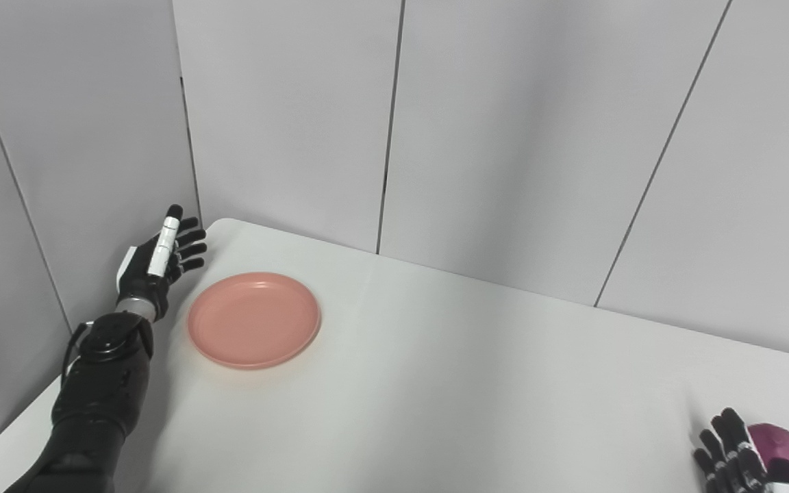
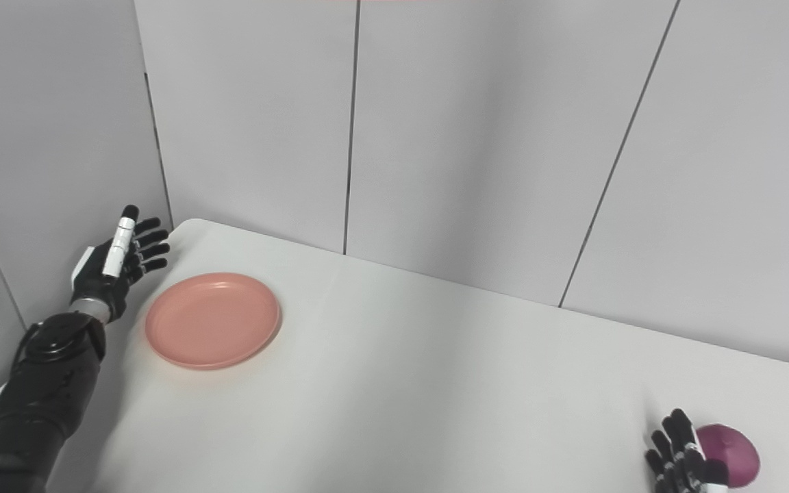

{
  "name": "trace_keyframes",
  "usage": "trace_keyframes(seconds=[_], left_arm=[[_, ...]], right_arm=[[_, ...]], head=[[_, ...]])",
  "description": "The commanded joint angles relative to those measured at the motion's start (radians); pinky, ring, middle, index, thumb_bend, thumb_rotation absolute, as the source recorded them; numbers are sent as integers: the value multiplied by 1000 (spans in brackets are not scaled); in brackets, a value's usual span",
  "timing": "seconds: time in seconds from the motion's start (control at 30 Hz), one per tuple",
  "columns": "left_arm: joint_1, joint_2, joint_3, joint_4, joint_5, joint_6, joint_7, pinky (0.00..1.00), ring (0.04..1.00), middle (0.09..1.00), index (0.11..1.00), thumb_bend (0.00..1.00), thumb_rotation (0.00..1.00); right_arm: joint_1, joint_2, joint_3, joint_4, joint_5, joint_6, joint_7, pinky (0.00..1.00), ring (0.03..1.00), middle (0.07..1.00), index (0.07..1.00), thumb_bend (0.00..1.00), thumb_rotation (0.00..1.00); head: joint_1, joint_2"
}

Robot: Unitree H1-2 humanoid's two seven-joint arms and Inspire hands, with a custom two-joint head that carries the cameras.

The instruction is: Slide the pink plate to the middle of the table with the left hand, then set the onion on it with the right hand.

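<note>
I see the pink plate lying flat on the white bench, toward its far left corner. My left hand hovers just left of the plate, fingers spread, holding nothing. My right hand sits against the purple onion, well right of the plate; I cannot tell its grip.

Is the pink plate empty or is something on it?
Empty. The pink plate shows only bare pink inside; the onion sits far away by the right hand.
</note>
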Motion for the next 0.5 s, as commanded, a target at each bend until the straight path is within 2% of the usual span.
trace_keyframes(seconds=[0.0, 0.13, 0.37, 0.47], left_arm=[[-40, 20, 1, 3, -14, -67, -24, 778, 790, 774, 741, 878, 863], [-40, 20, -13, 52, -2, -92, -21, 732, 753, 753, 735, 934, 870], [-30, 19, -24, 84, -4, -113, -28, 705, 740, 740, 727, 884, 879], [-20, 18, -24, 84, -6, -111, -30, 727, 749, 746, 735, 871, 881]], right_arm=[[102, 52, 16, 86, 17, 2, 4, 1000, 1000, 1000, 984, 952, 981], [103, 55, 18, 83, 16, 2, 3, 1000, 1000, 1000, 984, 953, 976], [106, 55, 20, 73, 13, 4, 1, 1000, 1000, 1000, 992, 942, 986], [108, 57, 19, 63, 17, 15, -2, 1000, 1000, 1000, 987, 932, 982]], head=[[-1, 2], [-5, 4], [-7, 8], [-8, 10]])
